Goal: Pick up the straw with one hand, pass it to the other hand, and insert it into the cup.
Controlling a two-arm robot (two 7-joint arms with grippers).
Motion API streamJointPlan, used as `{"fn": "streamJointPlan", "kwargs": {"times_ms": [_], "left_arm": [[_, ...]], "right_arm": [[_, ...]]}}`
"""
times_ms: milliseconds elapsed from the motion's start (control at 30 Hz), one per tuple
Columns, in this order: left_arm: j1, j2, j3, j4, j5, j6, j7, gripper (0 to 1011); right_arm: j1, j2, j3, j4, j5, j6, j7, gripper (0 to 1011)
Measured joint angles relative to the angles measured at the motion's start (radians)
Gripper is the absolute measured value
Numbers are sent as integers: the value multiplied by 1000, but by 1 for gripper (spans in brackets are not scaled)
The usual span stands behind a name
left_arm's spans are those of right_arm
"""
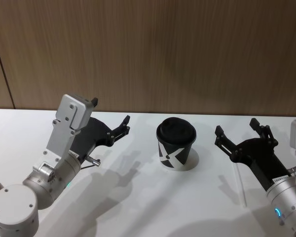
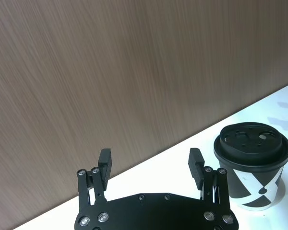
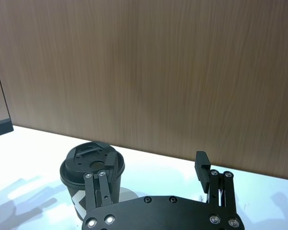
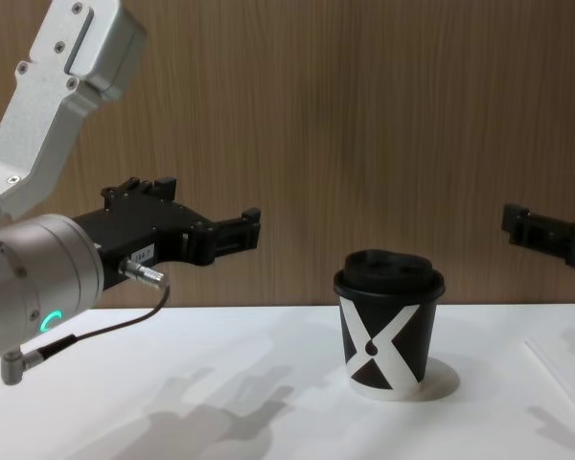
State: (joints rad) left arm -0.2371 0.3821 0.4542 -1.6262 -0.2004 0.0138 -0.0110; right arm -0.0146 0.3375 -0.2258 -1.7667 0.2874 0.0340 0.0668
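My right gripper (image 1: 237, 129) hovers at three o'clock of the lidded cup (image 1: 176, 144), fingers spread. It sits above the white straw (image 1: 240, 186) lying flat at four o'clock, seemingly poised to descend. My left gripper (image 1: 123, 126), fingers apart, is at nine, probably for the handover.

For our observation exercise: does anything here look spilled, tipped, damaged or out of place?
Nothing stands out. The cup stands upright, lid on, nothing spilled. The straw lies flat on the table by the open right gripper; the left gripper hovers open left of the cup.
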Motion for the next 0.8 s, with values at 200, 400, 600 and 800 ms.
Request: {"fn": "streamJointPlan", "kwargs": {"times_ms": [200, 400, 600, 800], "left_arm": [[0, 0, 0, 0, 0, 0, 0, 1003], [0, 0, 0, 0, 0, 0, 0, 1003], [0, 0, 0, 0, 0, 0, 0, 1003], [0, 0, 0, 0, 0, 0, 0, 1003]], "right_arm": [[0, 0, 0, 0, 0, 0, 0, 1001], [0, 0, 0, 0, 0, 0, 0, 1001], [0, 0, 0, 0, 0, 0, 0, 1001], [-1, 0, 1, 0, 0, 1, 0, 1001]]}}
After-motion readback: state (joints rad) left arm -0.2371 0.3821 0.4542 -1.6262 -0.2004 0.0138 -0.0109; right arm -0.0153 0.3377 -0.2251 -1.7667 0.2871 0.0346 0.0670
